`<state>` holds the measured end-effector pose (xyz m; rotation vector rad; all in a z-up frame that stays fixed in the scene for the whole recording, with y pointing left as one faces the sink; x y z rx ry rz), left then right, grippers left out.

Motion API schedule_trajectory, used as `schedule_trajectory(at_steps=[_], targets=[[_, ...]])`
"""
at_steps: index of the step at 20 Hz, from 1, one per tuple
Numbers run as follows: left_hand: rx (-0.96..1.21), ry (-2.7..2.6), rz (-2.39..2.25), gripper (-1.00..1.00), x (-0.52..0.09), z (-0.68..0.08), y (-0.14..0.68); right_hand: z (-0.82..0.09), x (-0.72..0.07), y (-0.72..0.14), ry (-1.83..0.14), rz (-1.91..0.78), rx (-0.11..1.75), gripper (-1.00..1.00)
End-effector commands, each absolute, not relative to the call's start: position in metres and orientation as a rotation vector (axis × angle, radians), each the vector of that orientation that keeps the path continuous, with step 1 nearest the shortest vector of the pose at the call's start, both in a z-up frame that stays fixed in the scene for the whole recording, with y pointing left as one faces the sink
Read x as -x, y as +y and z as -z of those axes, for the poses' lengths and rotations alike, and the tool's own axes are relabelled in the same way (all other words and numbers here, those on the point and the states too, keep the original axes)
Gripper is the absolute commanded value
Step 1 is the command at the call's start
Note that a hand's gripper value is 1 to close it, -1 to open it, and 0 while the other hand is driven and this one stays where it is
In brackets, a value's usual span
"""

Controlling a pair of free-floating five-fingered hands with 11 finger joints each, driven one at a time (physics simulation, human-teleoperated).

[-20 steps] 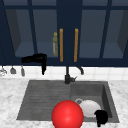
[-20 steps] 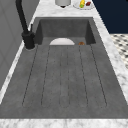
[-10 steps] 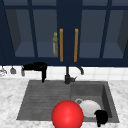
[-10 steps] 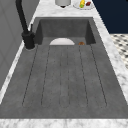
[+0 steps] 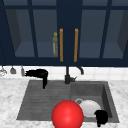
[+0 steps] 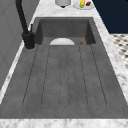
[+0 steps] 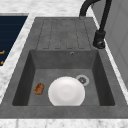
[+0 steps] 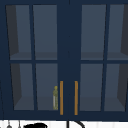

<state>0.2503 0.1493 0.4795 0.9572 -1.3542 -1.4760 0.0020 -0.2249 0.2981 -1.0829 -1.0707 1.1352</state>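
Front view puts my left robot hand [image 5: 37, 74] in the air over the sink's [image 5: 30, 100] back left corner, well apart from the plate [image 5: 88, 107], with one finger hanging straight down and nothing held. My right robot hand [image 5: 101, 117] is in the air nearer the front camera, only overlapping the basin's front right in that view, and I cannot tell whether it is released or grasping.

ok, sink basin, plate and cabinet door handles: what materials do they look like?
Sink basin: dark grey, matte, mottled, looks like stone or composite. Plate: plain white and smooth, probably ceramic. Cabinet door handles: orange-tan bars, perhaps wood or brass; the look leaves it open.
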Motion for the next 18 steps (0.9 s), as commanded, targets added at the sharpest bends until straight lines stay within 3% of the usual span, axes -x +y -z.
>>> schedule_trajectory(at_steps=[1, 18], targets=[[-0.886, -1.436, 1.569, -1.0, -0.25, -0.456, 0.149, -0.298, -0.002, -0.225, -1.071, -1.135, 1.083, 0.0], [-0.73, -1.597, 1.721, -1.0, -0.251, -0.354, 0.149, -0.298, -0.002, -0.225, -1.071, -1.135, 1.083, 0.0]])
